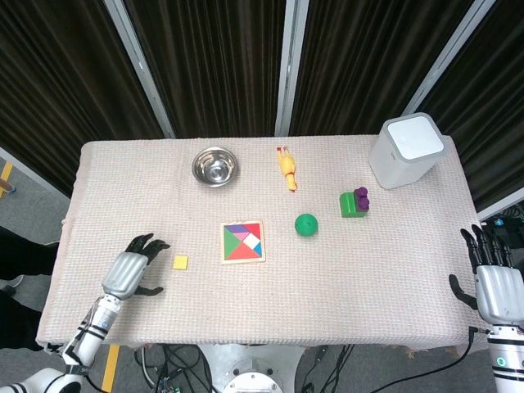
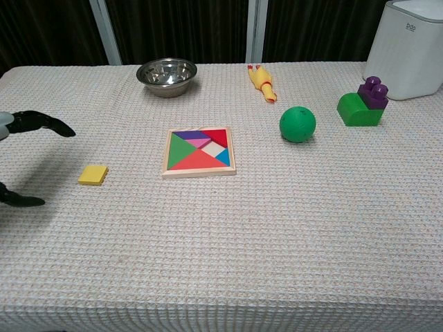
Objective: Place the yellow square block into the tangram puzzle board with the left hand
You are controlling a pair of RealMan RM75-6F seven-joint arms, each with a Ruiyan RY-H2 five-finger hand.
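The yellow square block (image 1: 181, 262) (image 2: 93, 174) lies flat on the cloth, left of the tangram puzzle board (image 1: 243, 241) (image 2: 199, 152), whose wooden frame holds coloured pieces with one pale gap. My left hand (image 1: 131, 272) (image 2: 21, 149) hovers over the table just left of the block, fingers spread and holding nothing; only its dark fingertips show at the chest view's left edge. My right hand (image 1: 492, 282) hangs beyond the table's right edge, fingers apart and empty.
A steel bowl (image 1: 215, 166) and a yellow rubber chicken (image 1: 286, 169) lie at the back. A green ball (image 1: 307, 225) sits right of the board, then a green and purple block (image 1: 354, 202). A white bin (image 1: 407, 151) stands at the back right.
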